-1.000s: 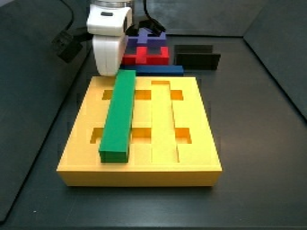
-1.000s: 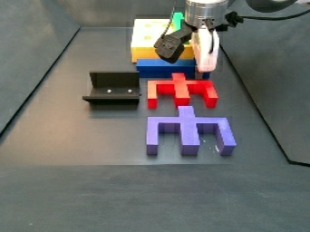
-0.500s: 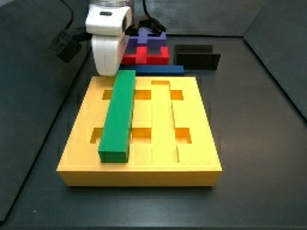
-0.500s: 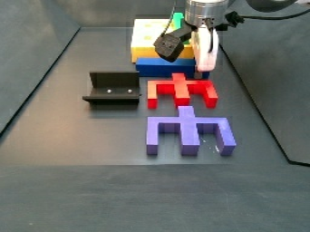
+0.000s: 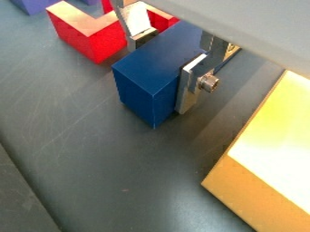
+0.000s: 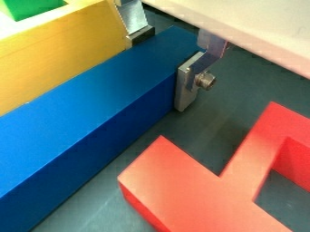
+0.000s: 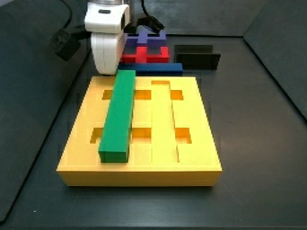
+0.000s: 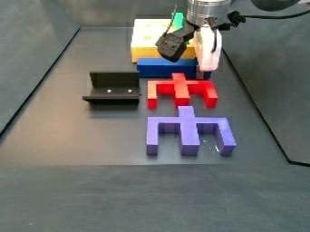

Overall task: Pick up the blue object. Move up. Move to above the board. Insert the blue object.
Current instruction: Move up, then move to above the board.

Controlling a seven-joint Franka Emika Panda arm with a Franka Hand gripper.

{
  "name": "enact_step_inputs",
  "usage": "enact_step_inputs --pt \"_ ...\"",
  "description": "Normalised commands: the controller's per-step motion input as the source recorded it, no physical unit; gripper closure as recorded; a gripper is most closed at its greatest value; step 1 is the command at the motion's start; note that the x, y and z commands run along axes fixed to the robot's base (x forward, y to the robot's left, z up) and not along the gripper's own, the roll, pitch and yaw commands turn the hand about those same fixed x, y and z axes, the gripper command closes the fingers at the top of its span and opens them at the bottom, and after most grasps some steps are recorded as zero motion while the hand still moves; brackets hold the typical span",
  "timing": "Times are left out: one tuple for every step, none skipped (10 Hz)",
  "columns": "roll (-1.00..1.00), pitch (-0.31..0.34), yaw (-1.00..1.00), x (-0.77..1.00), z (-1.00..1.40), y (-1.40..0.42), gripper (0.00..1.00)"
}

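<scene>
My gripper (image 6: 164, 50) is down at the far end of the floor with its silver fingers (image 5: 194, 80) pressed flat on either side of the blue object (image 6: 91, 113), closed on it. That bar lies on the floor against the board (image 7: 192, 144), between the board's end and the red piece (image 8: 179, 89).

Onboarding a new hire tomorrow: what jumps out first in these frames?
The large yellow grooved board fills the middle of a side view, with a long green bar lying lengthwise in one groove. At the board's far end, the pincer sits down over the long royal-blue bar, a silver finger flat against its side. Beside that bar lie a red notched block and a purple notched block.
</scene>
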Motion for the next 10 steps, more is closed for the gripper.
enact_step_inputs --pt "0.0 0.0 0.0 0.0 0.83 0.0 1.0" --pt "-0.01 0.02 -0.01 0.02 0.77 0.02 1.0" --pt "-0.03 0.047 -0.01 0.0 0.54 0.0 1.0" --pt "-0.05 0.036 0.0 0.01 0.35 0.0 1.0" --pt "0.0 0.0 0.0 0.0 1.4 0.0 1.0" --pt "0.0 0.027 0.0 -0.02 1.4 0.0 1.0" --pt "-0.03 0.034 0.0 -0.04 1.4 0.0 1.0" --pt "-0.08 0.01 -0.01 -0.03 1.4 0.0 1.0" --pt "-0.1 0.041 -0.01 0.0 1.4 0.0 1.0" --pt "-0.09 0.067 -0.01 -0.01 1.4 0.0 1.0"
